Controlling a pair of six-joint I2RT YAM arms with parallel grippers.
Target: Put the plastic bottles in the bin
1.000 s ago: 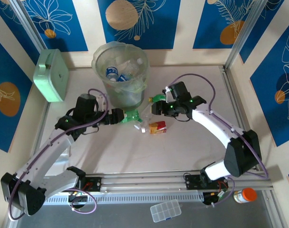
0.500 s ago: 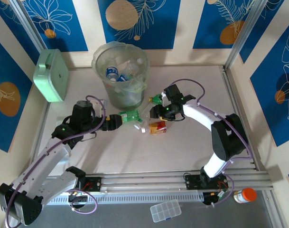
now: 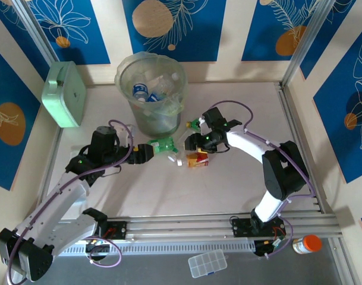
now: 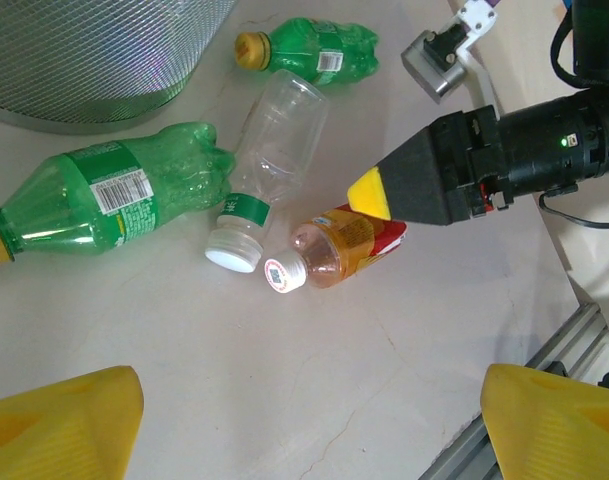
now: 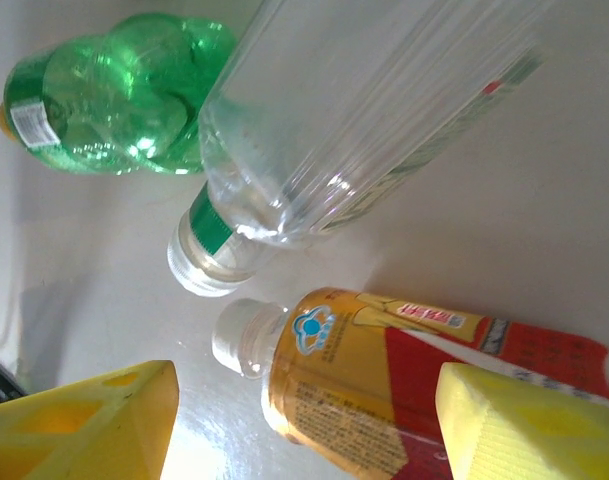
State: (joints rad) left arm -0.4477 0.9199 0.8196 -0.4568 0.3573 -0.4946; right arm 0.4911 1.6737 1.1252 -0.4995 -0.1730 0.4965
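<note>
Four lay loose: two green bottles [image 4: 114, 195], one clear bottle [image 4: 274, 130], one red-labelled bottle [image 4: 349, 245]. Both left gripper [image 4: 309, 385] and right gripper [image 5: 306, 378] gaped. Overhead showed bottles [image 3: 142, 90] inside the bin [image 3: 151, 122].

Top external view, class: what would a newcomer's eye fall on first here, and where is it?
The tall translucent bin at the table's far side, bottles already inside. In front, a green bottle, a clear bottle and an orange-labelled bottle lie clustered between the open left gripper and right gripper.
</note>
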